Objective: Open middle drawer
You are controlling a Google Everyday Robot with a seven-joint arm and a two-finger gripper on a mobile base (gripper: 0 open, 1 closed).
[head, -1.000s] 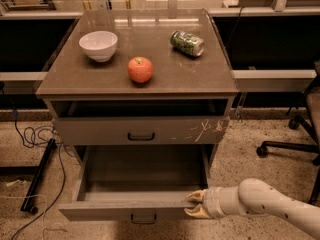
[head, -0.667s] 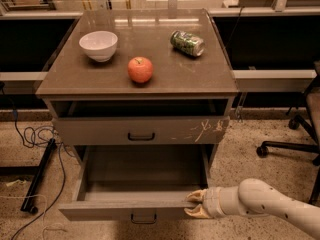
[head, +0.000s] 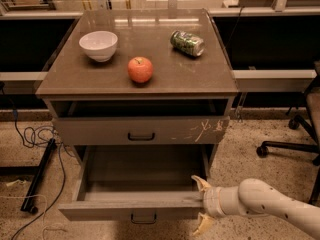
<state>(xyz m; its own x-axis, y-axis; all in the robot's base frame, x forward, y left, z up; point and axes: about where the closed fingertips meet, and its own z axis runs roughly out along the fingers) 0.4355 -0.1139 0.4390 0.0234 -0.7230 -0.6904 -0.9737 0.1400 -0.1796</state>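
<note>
No legible text, brand, number or sign found. The can (head: 187,43), lying near the far right corner of the surface (head: 170,76), carries green print that cannot be read. The tool (head: 201,205) sits at the right end of the middle drawer (head: 110,210) front, fingers spread apart.

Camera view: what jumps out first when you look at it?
The wide grey-brown middle drawer gapes open low down, the robot's beige claw spread at its front's right end. On the cabinet top a round red apple sits between a white bowl, left, and a tipped green can, right.
</note>
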